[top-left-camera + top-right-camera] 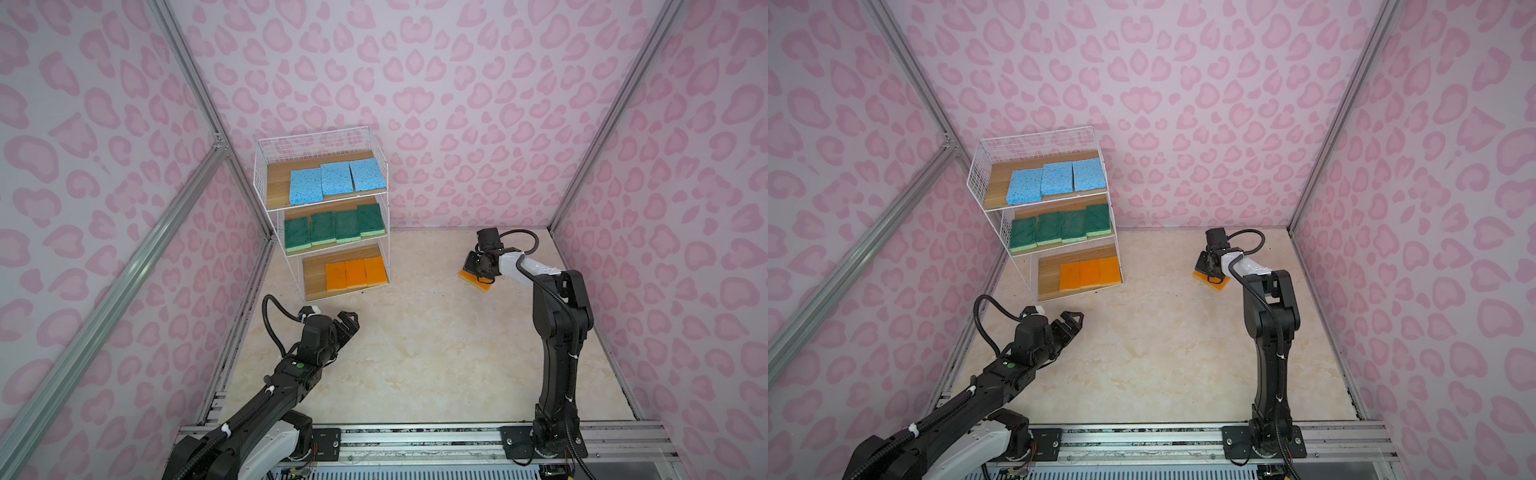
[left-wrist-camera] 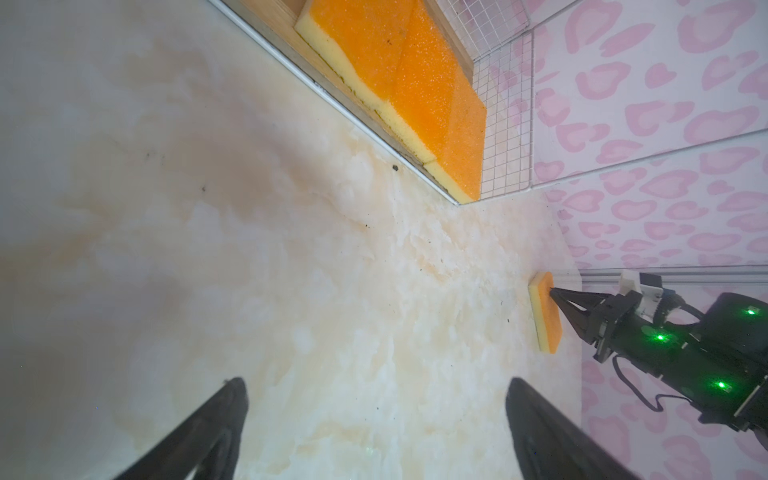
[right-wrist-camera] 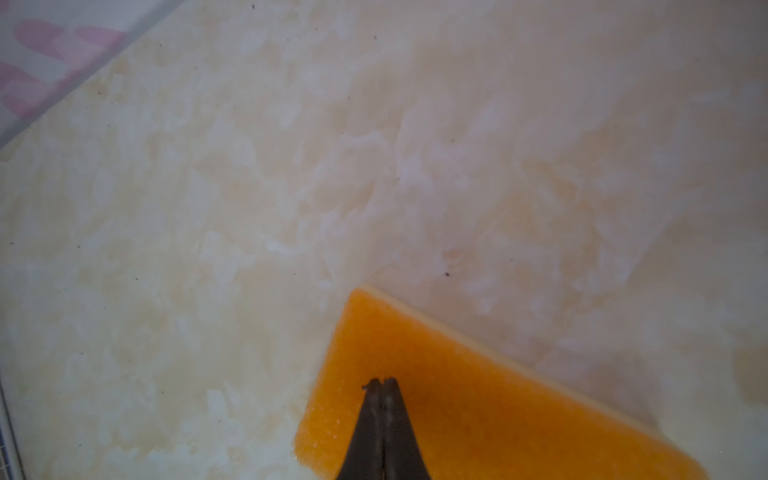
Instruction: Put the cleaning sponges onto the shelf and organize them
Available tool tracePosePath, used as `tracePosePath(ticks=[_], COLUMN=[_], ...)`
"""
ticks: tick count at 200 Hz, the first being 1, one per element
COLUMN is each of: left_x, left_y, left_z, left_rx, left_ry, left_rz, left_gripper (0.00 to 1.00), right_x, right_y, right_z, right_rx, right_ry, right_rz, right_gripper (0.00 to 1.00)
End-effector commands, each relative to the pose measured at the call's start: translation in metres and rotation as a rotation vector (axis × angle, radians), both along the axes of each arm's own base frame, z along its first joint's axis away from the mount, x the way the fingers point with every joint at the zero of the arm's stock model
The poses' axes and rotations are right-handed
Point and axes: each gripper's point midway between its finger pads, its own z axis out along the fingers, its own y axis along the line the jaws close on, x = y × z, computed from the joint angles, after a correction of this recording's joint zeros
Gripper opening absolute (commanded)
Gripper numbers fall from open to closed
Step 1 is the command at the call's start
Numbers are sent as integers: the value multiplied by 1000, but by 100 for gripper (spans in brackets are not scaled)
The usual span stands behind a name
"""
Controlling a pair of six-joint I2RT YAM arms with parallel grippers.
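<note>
The shelf point(image 1: 262, 183) point(image 1: 978, 178) stands at the back left. Its top board holds three blue cleaning sponges point(image 1: 332, 180), the middle one several green ones point(image 1: 332, 228), the bottom one three orange ones point(image 1: 356, 272) point(image 2: 415, 83). One more orange sponge point(image 1: 473, 283) point(image 1: 1216, 286) point(image 3: 478, 399) point(image 2: 547, 320) lies flat on the table at the back right. My right gripper point(image 1: 481, 274) point(image 3: 383, 380) is shut, its joined tips resting on that sponge's orange top with nothing between them. My left gripper point(image 1: 351, 322) point(image 2: 376, 380) hangs open and empty over the table in front of the shelf.
Pink patterned walls close in the back and both sides. The bottom board point(image 1: 313, 274) has bare wood left of its orange row. A metal rail point(image 1: 415, 436) with both arm bases runs along the front edge.
</note>
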Motion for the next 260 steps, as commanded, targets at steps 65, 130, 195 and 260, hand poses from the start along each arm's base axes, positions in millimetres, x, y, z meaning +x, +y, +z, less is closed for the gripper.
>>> tracePosePath(ticks=[65,130,195,260], left_x=[-6,-8,-8,22], left_y=[-8,-17,-53,-110], left_z=[-4,-1,-8,-12], left_rx=[70,119,183,266], left_ry=[9,-20,20,86], left_rz=[-115,-224,-431,-620], left_gripper=[91,66,54,58], right_x=[-112,-232,-226,-239], right_y=[113,214,159,97], right_z=[-23,29,99,51], right_rx=[159,304,373,363], right_ry=[63,21,-103,-9], right_rz=[277,651,587,456], right_gripper=[2,25,43,46])
